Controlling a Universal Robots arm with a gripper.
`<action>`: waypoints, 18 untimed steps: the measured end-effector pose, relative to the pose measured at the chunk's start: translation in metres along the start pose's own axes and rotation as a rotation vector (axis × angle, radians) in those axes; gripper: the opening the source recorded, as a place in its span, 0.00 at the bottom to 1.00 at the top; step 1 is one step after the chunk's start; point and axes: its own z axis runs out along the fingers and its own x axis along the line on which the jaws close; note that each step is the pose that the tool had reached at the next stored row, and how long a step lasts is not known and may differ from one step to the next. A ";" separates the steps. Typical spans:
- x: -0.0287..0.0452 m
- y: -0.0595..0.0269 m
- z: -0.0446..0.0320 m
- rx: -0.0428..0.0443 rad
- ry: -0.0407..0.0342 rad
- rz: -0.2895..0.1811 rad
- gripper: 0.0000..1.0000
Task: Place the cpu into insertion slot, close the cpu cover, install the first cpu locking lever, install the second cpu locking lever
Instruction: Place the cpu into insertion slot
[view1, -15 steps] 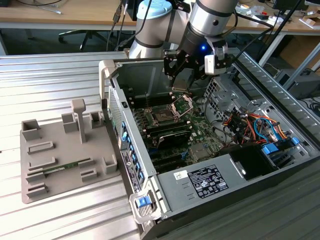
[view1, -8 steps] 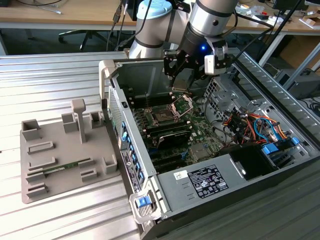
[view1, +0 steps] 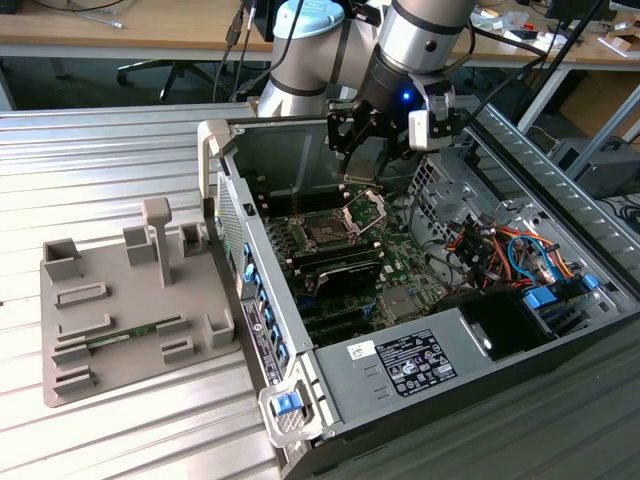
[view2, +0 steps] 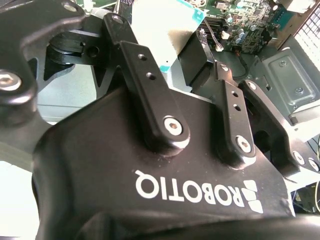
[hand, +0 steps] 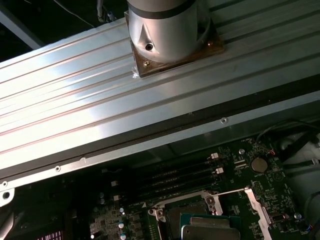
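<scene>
Starting at the exterior view's left, a grey holder tray lies on the ribbed metal table, with a thin green strip lying in one of its grooves. Just beside the tray stands the open computer case, its green circuit board facing up. Near the board's middle sits the insertion slot, dark in its middle. The cpu cover stands tilted up along the slot's edge toward the exterior view's right, so the slot lies uncovered. Above the cover hangs the gripper on the silver arm, clear of the board. In the second wrist view its two black fingers are drawn in against the edges of the cpu, a pale flat plate with a teal corner, clamped between them. In the first wrist view the chip's silver top and green rim show in front of the slot, beside a silver lever and the long black memory slots. Further to the exterior view's right come a tangle of orange and red cables and blue brackets
</scene>
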 end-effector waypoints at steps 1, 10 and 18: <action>0.0000 0.0000 0.0001 -0.0001 -0.0001 0.001 0.54; 0.0000 -0.0001 0.0006 0.0000 -0.0004 0.004 0.54; 0.0000 -0.0001 0.0012 -0.0002 -0.0008 0.009 0.54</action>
